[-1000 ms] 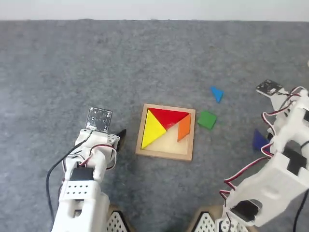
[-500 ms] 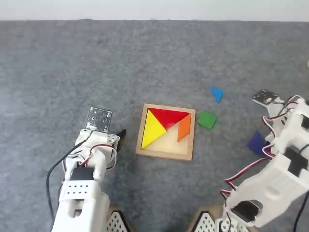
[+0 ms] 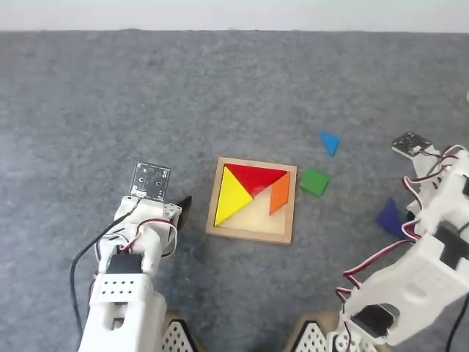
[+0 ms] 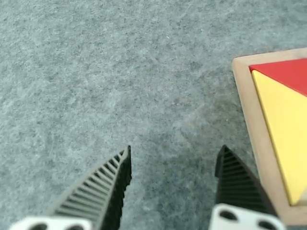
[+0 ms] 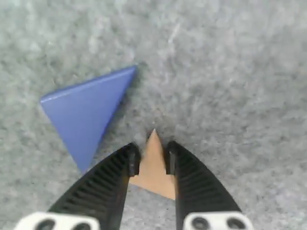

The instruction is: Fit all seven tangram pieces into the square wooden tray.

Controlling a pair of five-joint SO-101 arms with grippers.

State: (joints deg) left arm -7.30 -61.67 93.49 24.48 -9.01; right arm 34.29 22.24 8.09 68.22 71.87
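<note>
The square wooden tray (image 3: 249, 235) lies mid-table and holds a red triangle (image 3: 256, 177), a yellow triangle (image 3: 231, 196) and an orange parallelogram (image 3: 279, 193). Right of it lie a green square (image 3: 314, 181), a small light-blue triangle (image 3: 330, 141) and a dark blue triangle (image 3: 389, 216). My right gripper (image 5: 151, 157) is shut on a tan triangle (image 5: 153, 167) low over the carpet, next to the dark blue triangle (image 5: 86, 112). My left gripper (image 4: 172, 163) stands open just left of the tray's corner (image 4: 242, 91), nothing between its fingers.
Grey carpet covers the table. The left arm (image 3: 128, 271) rises from the near left, the right arm (image 3: 425, 249) from the near right beside the dark blue triangle. Open carpet stretches behind and to the left of the tray.
The right arm swung slightly left, then back right, and the dark blue triangle now shows more fully beside it. The left arm and the tray's pieces have not moved.
</note>
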